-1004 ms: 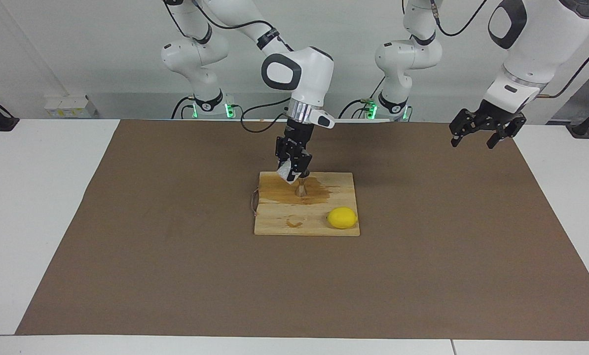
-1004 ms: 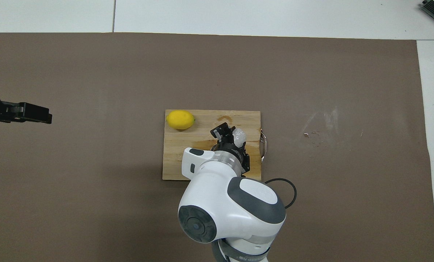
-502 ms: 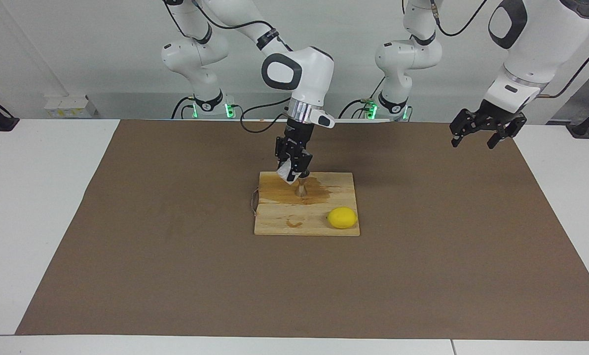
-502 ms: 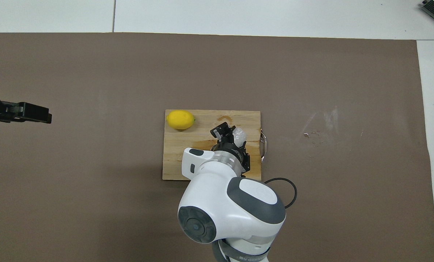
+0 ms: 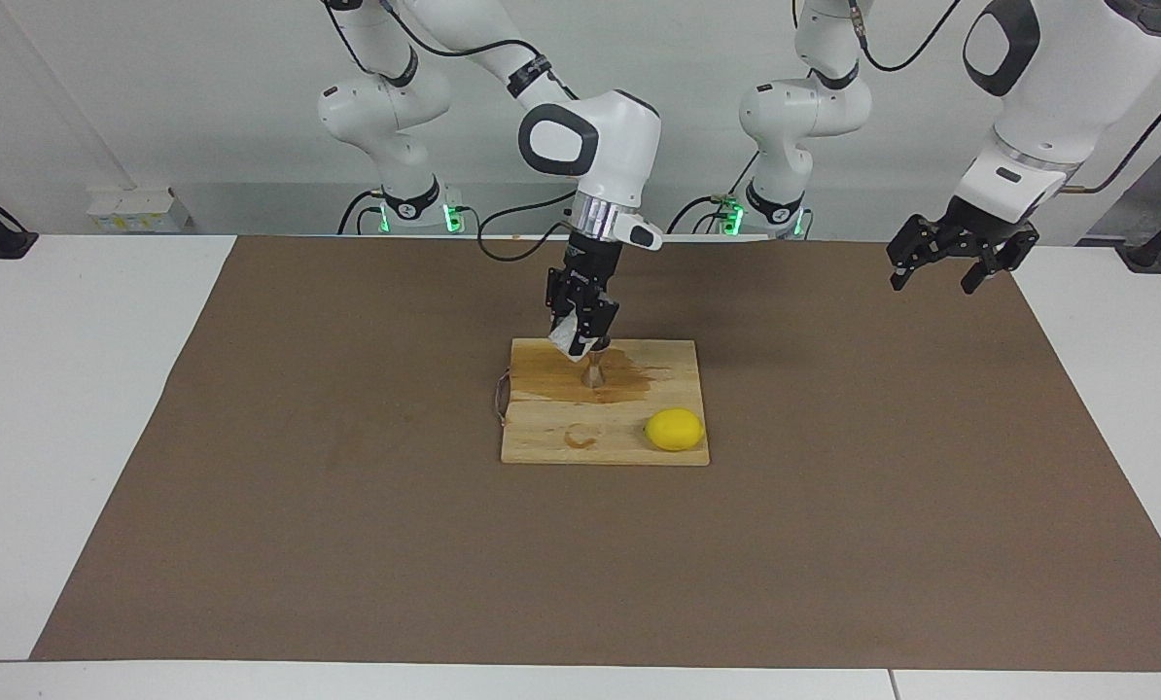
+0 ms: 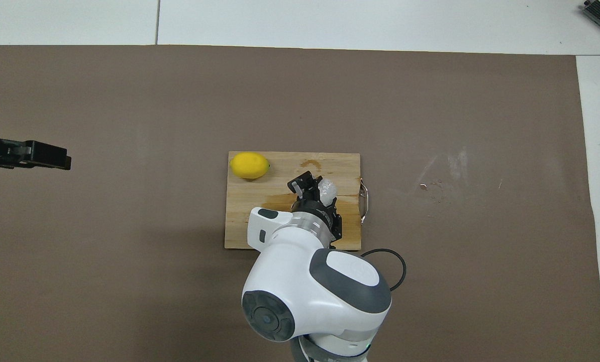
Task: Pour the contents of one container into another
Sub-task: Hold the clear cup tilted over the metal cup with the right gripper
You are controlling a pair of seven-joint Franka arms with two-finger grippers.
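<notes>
My right gripper is shut on the small clear textured cup and holds it tilted just above the silvery metal jigger. That jigger stands upright on the wooden cutting board, in a dark wet patch. In the overhead view my right arm hides the jigger. Up in the air over the brown mat at the left arm's end of the table, my left gripper waits open and holds nothing.
A yellow lemon lies on the board's corner farthest from the robots, toward the left arm's end. A metal handle sticks out of the board's edge toward the right arm's end. A brown mat covers the table.
My right arm has shifted slightly, carrying the tilted cup a touch sideways over the jigger. The left arm has barely moved.
</notes>
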